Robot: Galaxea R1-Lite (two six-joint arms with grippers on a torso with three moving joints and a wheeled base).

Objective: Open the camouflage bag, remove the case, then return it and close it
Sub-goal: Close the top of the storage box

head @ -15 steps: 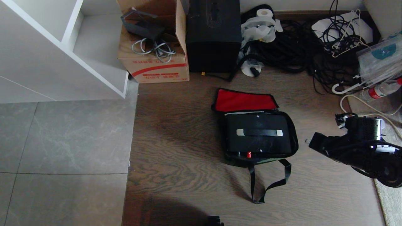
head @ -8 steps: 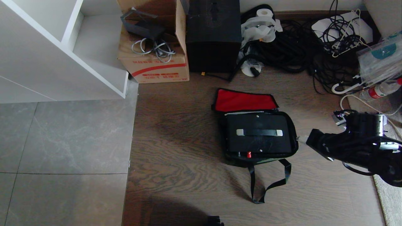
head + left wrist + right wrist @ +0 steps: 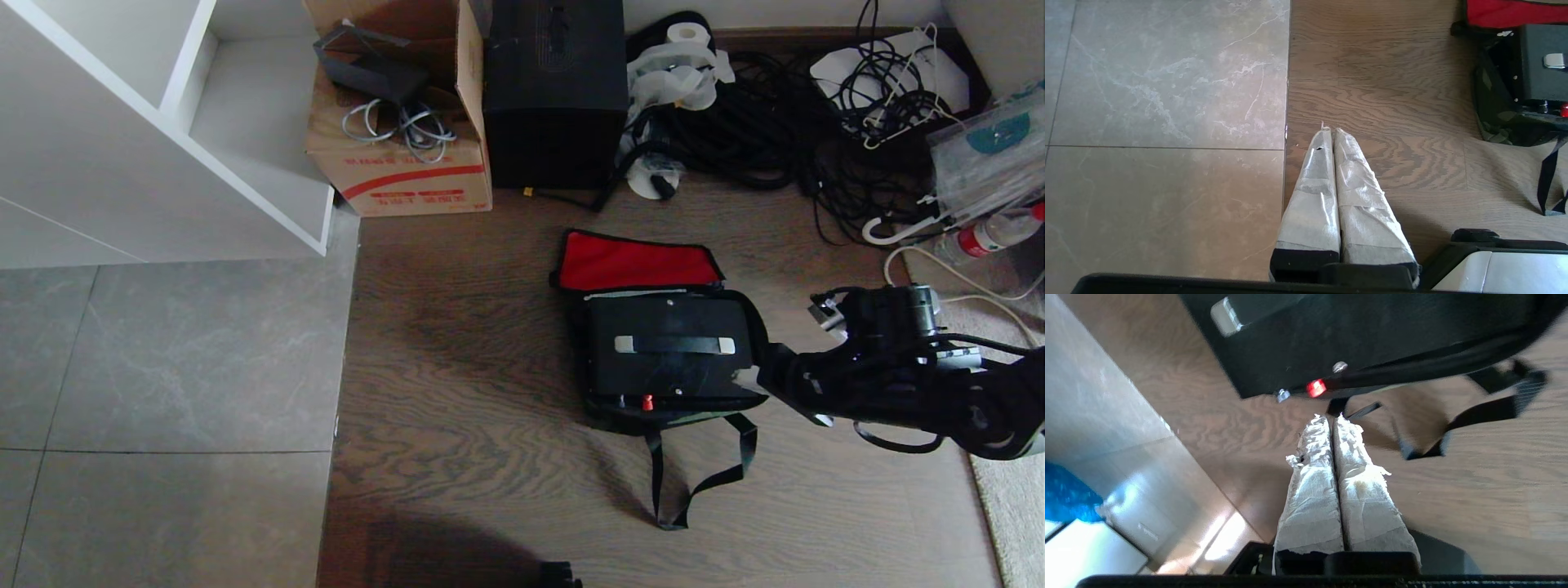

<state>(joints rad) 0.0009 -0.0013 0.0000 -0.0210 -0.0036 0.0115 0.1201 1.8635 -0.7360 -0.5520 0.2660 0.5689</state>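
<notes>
Red lining shows, so the camouflage bag point(image 3: 678, 408) on the wooden floor point(image 3: 490, 457) is already open; the case point(image 3: 671, 347) lies inside it, whether not yet removed or already returned cannot be told; the right gripper point(image 3: 747, 377), clenched and empty, is at the bag's right edge; the left gripper point(image 3: 1333, 134) is clenched too, parked apart.

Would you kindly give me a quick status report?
Right gripper shut, empty, beside camouflage fabric bag. Left gripper shut, parked. Red-lined lid open, flat black hard case inside. Nothing blocking.
</notes>
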